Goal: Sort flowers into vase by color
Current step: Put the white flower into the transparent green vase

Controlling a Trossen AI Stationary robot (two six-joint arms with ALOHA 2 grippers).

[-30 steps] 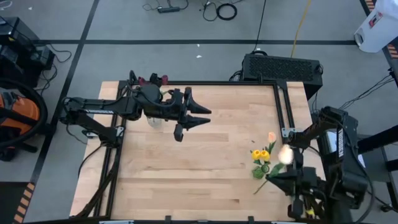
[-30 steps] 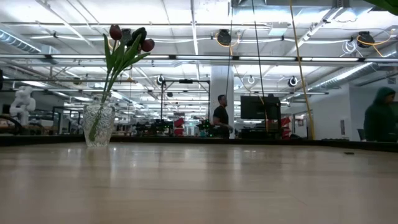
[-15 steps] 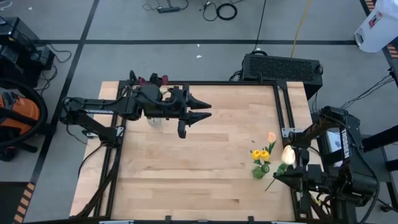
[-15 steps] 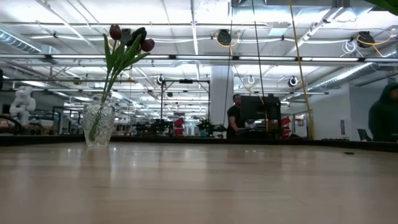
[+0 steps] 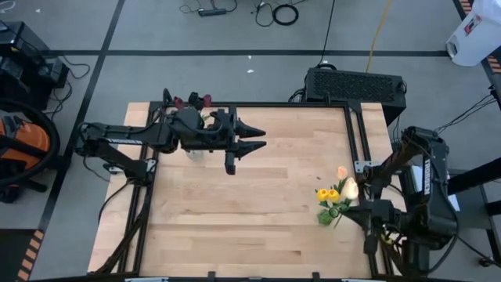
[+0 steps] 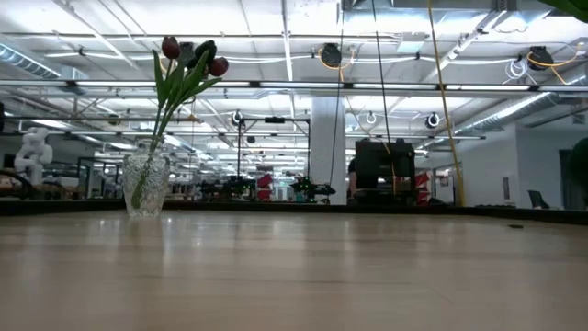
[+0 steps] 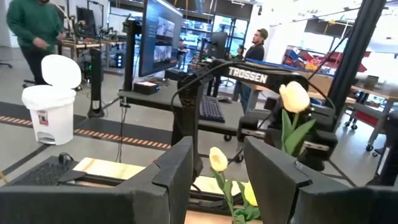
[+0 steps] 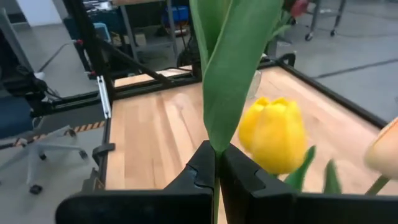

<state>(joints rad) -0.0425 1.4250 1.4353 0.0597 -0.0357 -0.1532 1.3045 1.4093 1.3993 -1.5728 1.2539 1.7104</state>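
Observation:
A glass vase [image 6: 145, 184] at the table's far left holds dark red flowers [image 6: 188, 55]. My left gripper [image 5: 262, 137] hovers open beside it, pointing level toward the right edge, with nothing between its fingers [image 7: 177, 174]. Near the right edge stand yellow flowers [image 5: 327, 194] and a peach one [image 5: 342, 171]; they stand in a small green vase. My right gripper [image 5: 352, 210] is shut on a cream tulip [image 5: 350, 188] right beside them. In the left wrist view that tulip [image 7: 294, 96] stands head up. My right gripper pinches the cream tulip's stem together with the base of a leaf [image 8: 214, 144] between its two shut fingers [image 8: 199, 168]. The fingers lie across the stem, coming from the table's right side. The tulip stands nearly upright, its head above the fingers.
Bare wood [image 5: 250, 204] lies between the two arms. A dark metal frame [image 5: 354, 133] runs along the table's edges, and a black box [image 5: 356, 82] sits beyond the far right corner. People move in the room behind.
My right gripper has carried the cream tulip down and toward the yellow flowers, turning as it went, and the tulip's stem has come more upright. My left gripper has swung slightly toward the far edge and stays open.

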